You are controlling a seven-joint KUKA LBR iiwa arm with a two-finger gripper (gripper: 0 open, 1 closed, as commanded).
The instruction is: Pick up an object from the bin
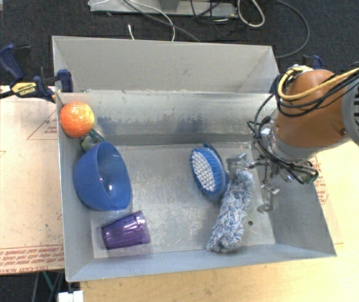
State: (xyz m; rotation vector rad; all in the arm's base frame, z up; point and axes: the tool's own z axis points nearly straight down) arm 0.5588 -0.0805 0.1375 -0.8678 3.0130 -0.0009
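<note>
My gripper (252, 182) hangs low at the right side of the bin, under the arm's orange cover. It looks open, one finger (237, 165) at the upper left and the other (267, 199) at the lower right. The top end of a blue-and-white patterned cloth (232, 214) lies between them; whether they touch it I cannot tell. The cloth stretches as a rumpled strip toward the bin's front wall. Just left of the gripper a blue scrubbing brush (206, 170) with white bristles lies on its side.
A blue bowl (102, 176) sits at the left, with an orange ball (77, 119) in the far left corner behind it. A purple cup (125, 230) lies on its side near the front left. Bare floor shows between bowl and brush.
</note>
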